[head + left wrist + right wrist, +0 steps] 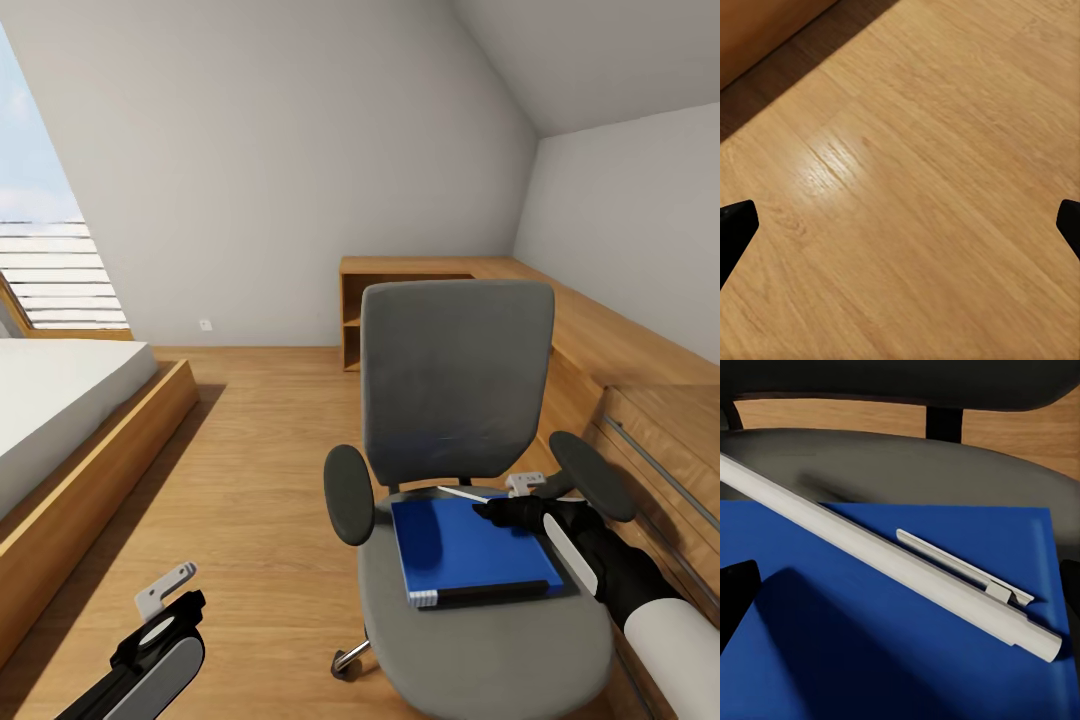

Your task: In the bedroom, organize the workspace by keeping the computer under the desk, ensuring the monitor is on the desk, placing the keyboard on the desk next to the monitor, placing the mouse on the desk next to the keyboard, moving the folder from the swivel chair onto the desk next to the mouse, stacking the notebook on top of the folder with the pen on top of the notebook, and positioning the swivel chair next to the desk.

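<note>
**Right pincer over the pen on the chair seat**

The swivel chair (470, 470) stands on the wooden floor (260, 450), facing me, right beside the desk, and what lies on its seat has to be carried off before I can roll it into place. On the grey seat lies the blue folder (470, 548), flat, its mostly black edge turned toward me. A pale pen (881, 553) rests slantwise across the blue cover, clip side up, one end reaching past the cover's edge toward the chair back.

My right pincer (520, 500) hangs over the far corner of the folder, close to the right armrest (592, 475). In the right wrist view its dark fingertips (736, 592) sit at the two edges of the picture, spread wide, with the pen between them and not touched. I judge that I am lined up to take the pen first: it is loose on the cover and would likely roll off if I lifted the folder under it.

My left pincer (165, 605) hangs low beside me over bare floor, near the bed frame (90, 480). Its fingertips (735, 232) are also wide apart, holding nothing, and I keep it out of the way.

The pen is thin and round, so closing square across its barrel matters; a skewed pinch could flick it onto the seat.
</note>
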